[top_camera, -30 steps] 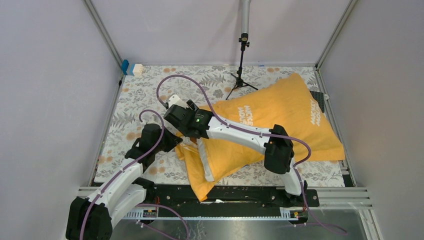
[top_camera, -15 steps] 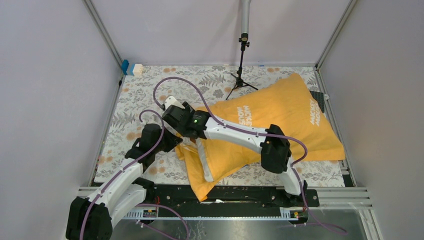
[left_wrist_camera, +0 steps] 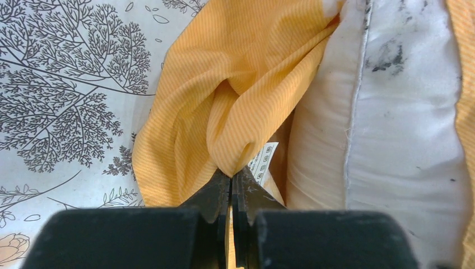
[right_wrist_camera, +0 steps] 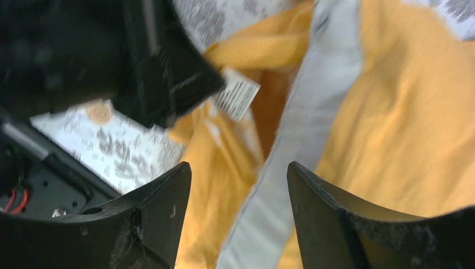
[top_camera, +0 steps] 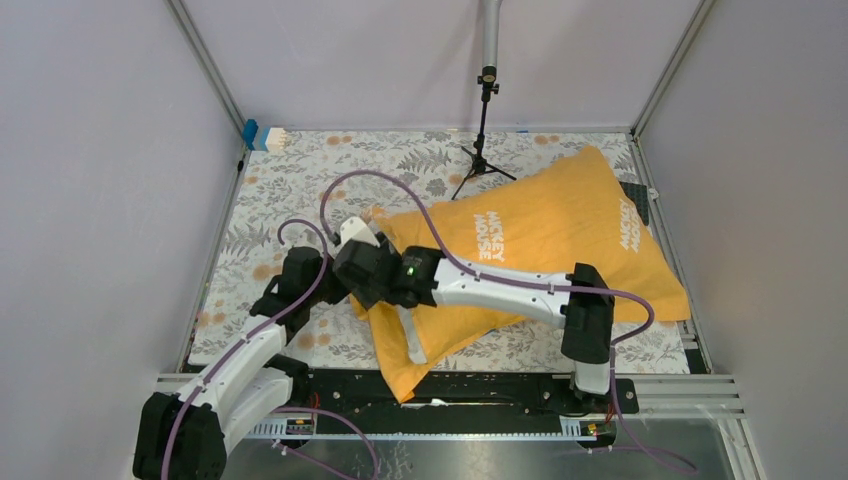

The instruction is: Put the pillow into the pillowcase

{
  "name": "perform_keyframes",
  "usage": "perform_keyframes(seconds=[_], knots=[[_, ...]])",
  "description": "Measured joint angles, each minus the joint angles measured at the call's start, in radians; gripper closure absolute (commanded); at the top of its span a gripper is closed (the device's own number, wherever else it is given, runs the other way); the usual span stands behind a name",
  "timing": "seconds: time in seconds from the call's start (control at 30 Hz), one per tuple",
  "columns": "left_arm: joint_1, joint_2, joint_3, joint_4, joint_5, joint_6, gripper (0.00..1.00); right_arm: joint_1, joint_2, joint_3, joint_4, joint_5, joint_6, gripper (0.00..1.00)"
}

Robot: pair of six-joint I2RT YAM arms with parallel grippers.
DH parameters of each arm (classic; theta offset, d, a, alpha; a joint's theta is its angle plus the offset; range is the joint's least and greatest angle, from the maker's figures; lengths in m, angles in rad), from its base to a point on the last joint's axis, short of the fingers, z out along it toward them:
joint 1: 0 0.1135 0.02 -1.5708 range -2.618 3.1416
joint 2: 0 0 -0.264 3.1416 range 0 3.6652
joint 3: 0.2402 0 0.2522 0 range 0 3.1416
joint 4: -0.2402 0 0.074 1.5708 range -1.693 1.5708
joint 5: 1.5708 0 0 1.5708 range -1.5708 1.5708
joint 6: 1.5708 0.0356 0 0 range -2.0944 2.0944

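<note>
Left gripper (left_wrist_camera: 231, 180) pinching a fold at the pillowcase (top_camera: 560, 235) mouth, right gripper (right_wrist_camera: 240, 176) spread over the pillow (top_camera: 411, 335) edge peeking out there, pillowcase plump from the tabletop (top_camera: 290, 190) near edge to far-right corner

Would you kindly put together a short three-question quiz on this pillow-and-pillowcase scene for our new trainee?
1. True or false: the left arm's fingers are shut on a fold of the floppy orange-yellow cloth pillowcase.
2. How much of the plump white fabric pillow is inside the pillowcase? A: none of it. B: most of it, with one end showing at the opening. C: all of it, nothing showing.
3. Fill in the blank: the right arm's fingers stand ____ over the pillow's exposed end.

Key: 1 true; 2 B; 3 open.
</note>
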Motion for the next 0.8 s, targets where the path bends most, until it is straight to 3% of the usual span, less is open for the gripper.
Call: perform_keyframes(seconds=[0.17, 0.3, 0.5, 0.8], knots=[[0.005, 0.009, 0.0, 0.001, 0.005, -0.003, 1.0, 0.125, -0.018, -0.052, -0.056, 0.08, 0.072, 0.25], [0.006, 0.011, 0.0, 0.006, 0.007, -0.004, 1.0, 0.201, 0.019, 0.006, -0.166, 0.206, 0.124, 0.21], [0.013, 0.017, 0.0, 0.008, 0.013, -0.006, 1.0, 0.198, 0.119, 0.075, -0.281, 0.349, 0.154, 0.17], [0.015, 0.021, 0.0, 0.02, 0.018, -0.007, 1.0, 0.192, 0.14, 0.082, -0.268, 0.366, 0.131, 0.15]])
